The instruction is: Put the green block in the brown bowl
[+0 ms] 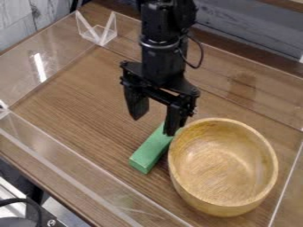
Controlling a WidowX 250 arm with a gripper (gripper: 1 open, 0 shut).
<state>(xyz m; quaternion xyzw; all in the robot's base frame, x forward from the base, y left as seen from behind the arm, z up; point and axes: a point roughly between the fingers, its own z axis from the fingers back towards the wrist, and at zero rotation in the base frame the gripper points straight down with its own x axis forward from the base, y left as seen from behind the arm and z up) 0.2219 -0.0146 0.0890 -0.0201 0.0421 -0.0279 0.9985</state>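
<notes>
Green block (153, 148) — flat on the wooden table (83, 106), untouched, just beside the brown bowl (222, 166) at its left rim. Long axis diagonal: near-left to far-right, far end under the gripper (158, 111). Gripper — pointing down, jaws spread wide, empty; judged positioned for straddling the block.

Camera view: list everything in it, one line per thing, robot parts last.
green block: one, bright green, flat on the table just left of the bowl, its far end under the gripper.
brown bowl: one, light-brown wood, front right, nothing inside.
table: one, dark wood grain, with clear walls around it.
clear stand: one, see-through, far left corner.
gripper: one, black, open, pointing down over the block's far end.
</notes>
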